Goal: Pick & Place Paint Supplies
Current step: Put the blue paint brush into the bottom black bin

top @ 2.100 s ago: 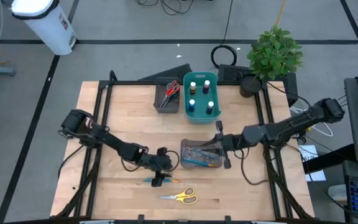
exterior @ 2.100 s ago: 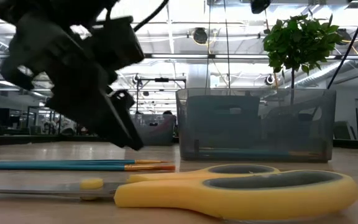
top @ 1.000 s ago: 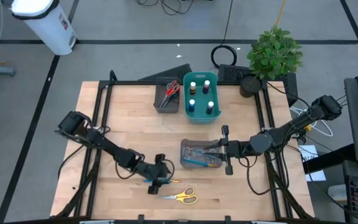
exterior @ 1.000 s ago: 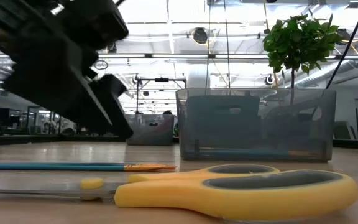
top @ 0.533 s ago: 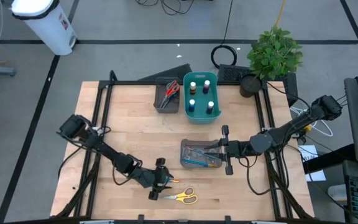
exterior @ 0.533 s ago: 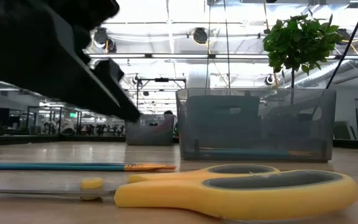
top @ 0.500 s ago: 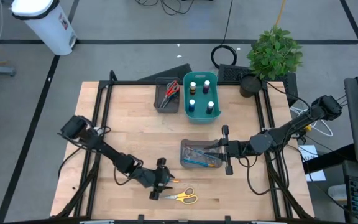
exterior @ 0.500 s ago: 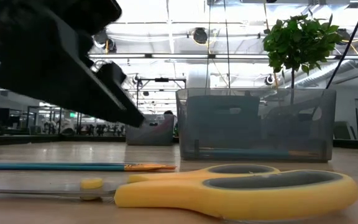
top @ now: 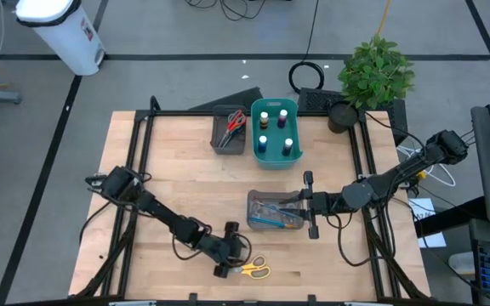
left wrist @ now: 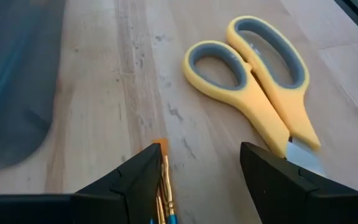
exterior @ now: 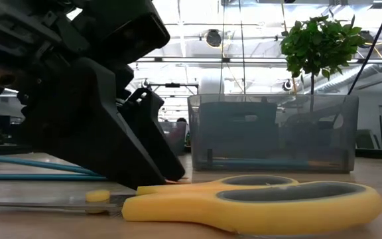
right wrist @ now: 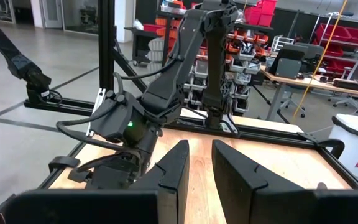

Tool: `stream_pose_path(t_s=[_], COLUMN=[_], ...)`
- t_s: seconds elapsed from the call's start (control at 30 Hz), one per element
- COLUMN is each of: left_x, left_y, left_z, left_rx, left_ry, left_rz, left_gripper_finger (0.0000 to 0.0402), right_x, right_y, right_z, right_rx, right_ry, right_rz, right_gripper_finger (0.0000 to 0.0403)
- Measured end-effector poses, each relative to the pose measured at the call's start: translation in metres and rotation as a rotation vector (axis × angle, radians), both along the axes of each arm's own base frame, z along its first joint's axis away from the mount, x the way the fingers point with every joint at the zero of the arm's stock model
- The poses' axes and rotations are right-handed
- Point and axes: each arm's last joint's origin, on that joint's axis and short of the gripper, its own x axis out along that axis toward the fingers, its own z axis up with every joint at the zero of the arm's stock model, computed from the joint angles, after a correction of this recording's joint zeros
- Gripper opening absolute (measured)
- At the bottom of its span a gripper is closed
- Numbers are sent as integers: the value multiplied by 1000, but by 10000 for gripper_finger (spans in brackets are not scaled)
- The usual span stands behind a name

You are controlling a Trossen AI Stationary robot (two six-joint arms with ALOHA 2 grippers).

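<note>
High view: the wooden table (top: 177,170) seen from above, both arms over its near half, only the left one low.
Brushes: thin blue-and-orange brushes (left wrist: 162,186) lie flat near the front edge, just beside the yellow scissors (left wrist: 260,93).
Left gripper: the left gripper (left wrist: 194,168) is down at the table, fingers spread and empty, one finger over the brush tips, likely lining up a pinch.
Right gripper: the right gripper (top: 310,206) waits high above the dark grey tray's right end, fingers nearly together, holding nothing.
</note>
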Motion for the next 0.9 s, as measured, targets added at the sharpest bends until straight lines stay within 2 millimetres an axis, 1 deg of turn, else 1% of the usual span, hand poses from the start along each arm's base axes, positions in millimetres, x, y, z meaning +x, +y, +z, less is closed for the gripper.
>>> stream_pose_path(t_s=[0.23, 0.33, 0.43, 0.67, 0.8, 0.9], left_x=[-2, -3, -3, -4, -4, -4], left_y=[6, 7, 7, 8, 8, 8], left_z=[-4, -4, -5, -6, -6, -6], left_rx=[20, 23, 28, 33, 36, 36], left_ry=[81, 91, 95, 100, 101, 101], left_rz=[32, 36, 34, 34, 35, 36], left_gripper_finger=[227, 215, 186, 95, 58, 37], right_x=[0, 0, 0, 0, 0, 0], right_y=[0, 0, 0, 0, 0, 0], right_z=[0, 0, 0, 0, 0, 0], right_rx=[0, 0, 0, 1, 1, 1], right_ry=[0, 0, 0, 0, 0, 0], right_rz=[0, 0, 0, 0, 0, 0], right_gripper_finger=[59, 59, 59, 59, 59, 59])
